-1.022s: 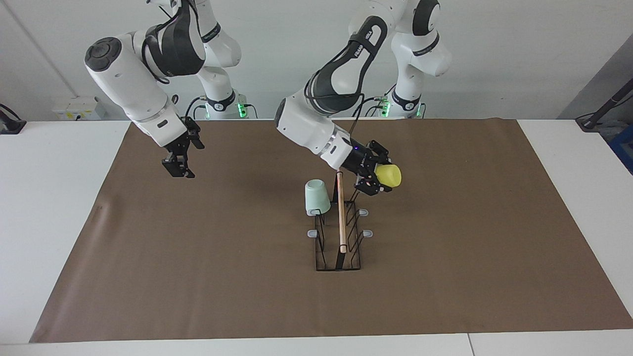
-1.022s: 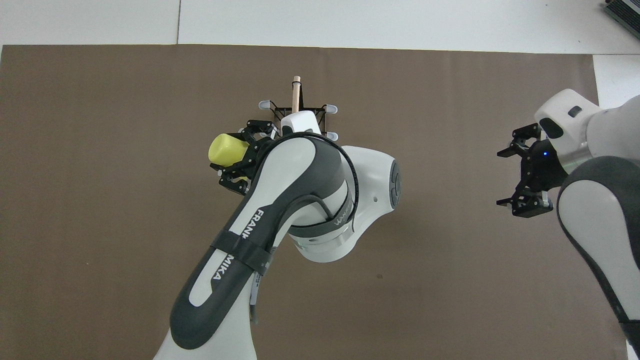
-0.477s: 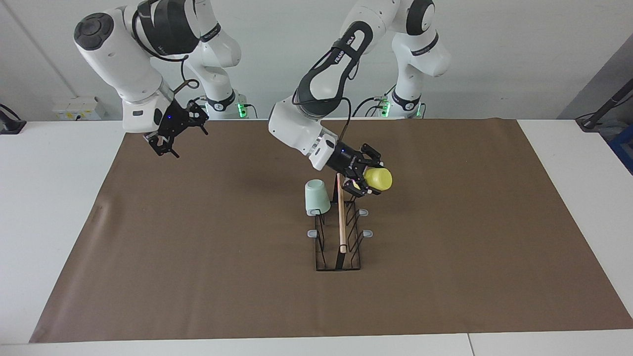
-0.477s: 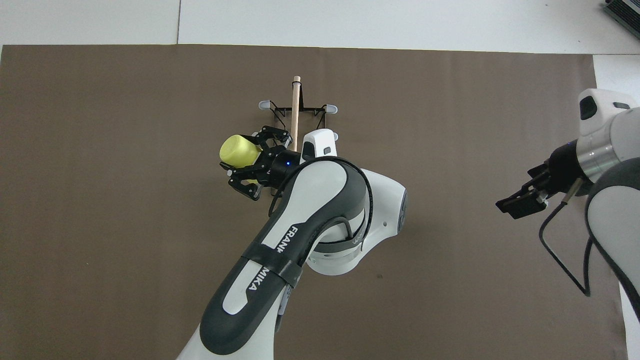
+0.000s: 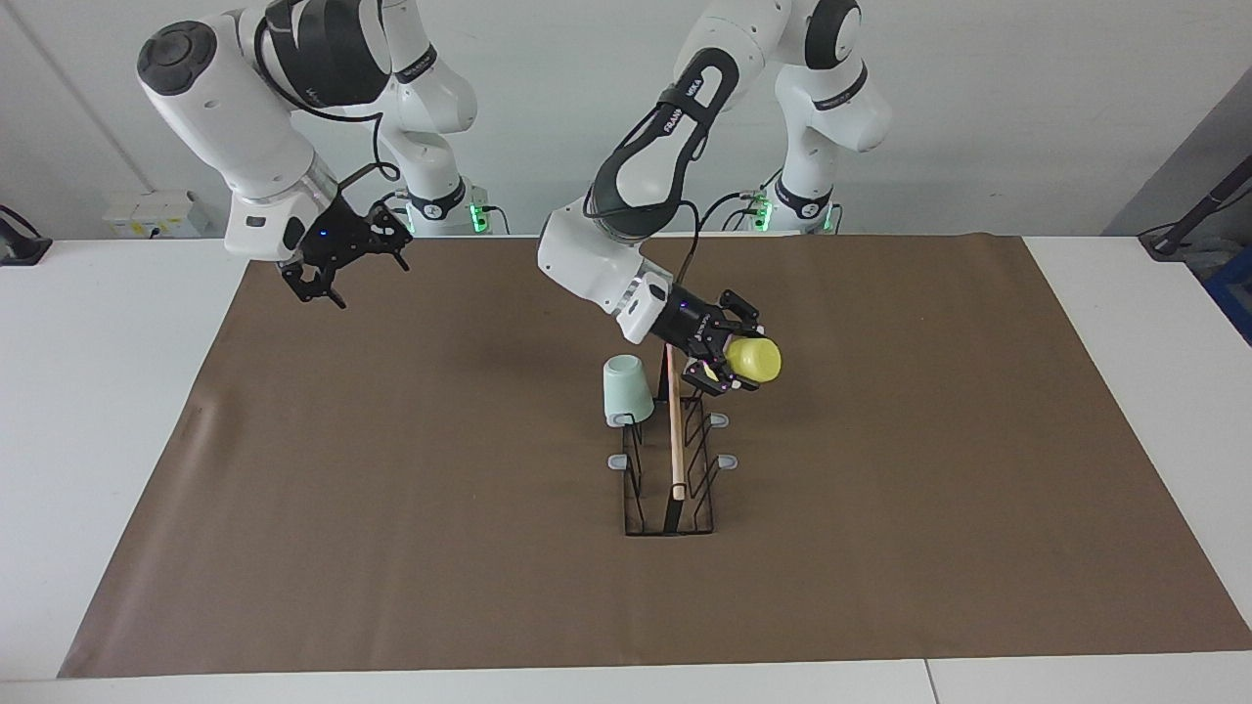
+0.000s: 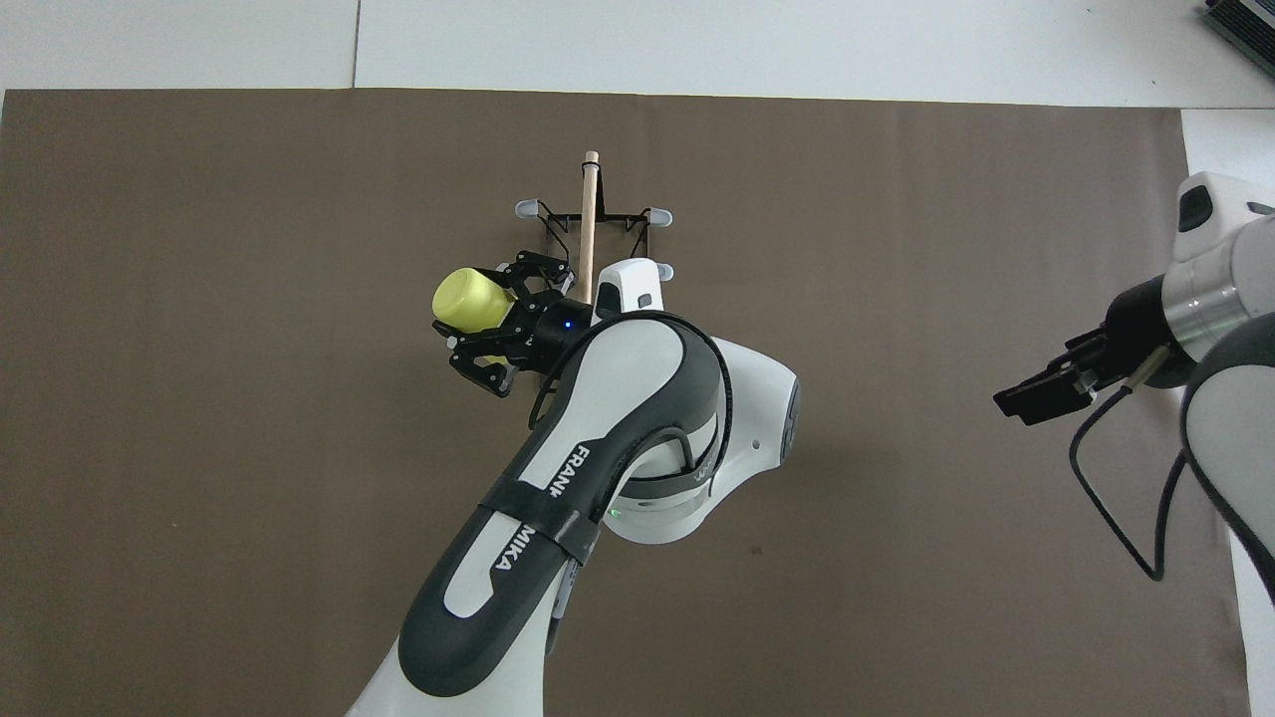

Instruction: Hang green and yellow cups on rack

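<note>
The left tool (image 5: 729,354) is clamping the yellow cup (image 5: 754,360) on its side, hanging it over the rack (image 5: 671,460) at the end nearest the robots, on the flank toward the left arm's end of the table (image 5: 117,411); whether the cup is touching a prong there I cannot tell, since the black fingers and the wire are merging together in the facing view; from overhead the same tool (image 6: 495,326) and cup (image 6: 466,301) are showing clearly, though the left arm's own elbow and forearm are covering much of the rack (image 6: 590,221), leaving only the wooden rod (image 6: 588,214) and the grey tips farthest from the robots visible. The green cup (image 5: 626,389) is sitting mouth-down on a prong on the flank toward the right arm's end, beside the rod (image 5: 674,430) near the rack's robot-side end; in the overhead view it is lying wholly under the left arm and cannot be seen. The right tool (image 5: 328,269) is waiting in the air over the brown mat (image 5: 391,508) toward the right arm's end, well apart from the rack; its fingers are looking spread in the facing view, with nothing between them, though from overhead that tool (image 6: 1041,393) is appearing only as a dark block at the end of its wrist and the gap cannot be made out; the arm is being cut off by that picture's edge. The brown mat is covering most of the white table.
</note>
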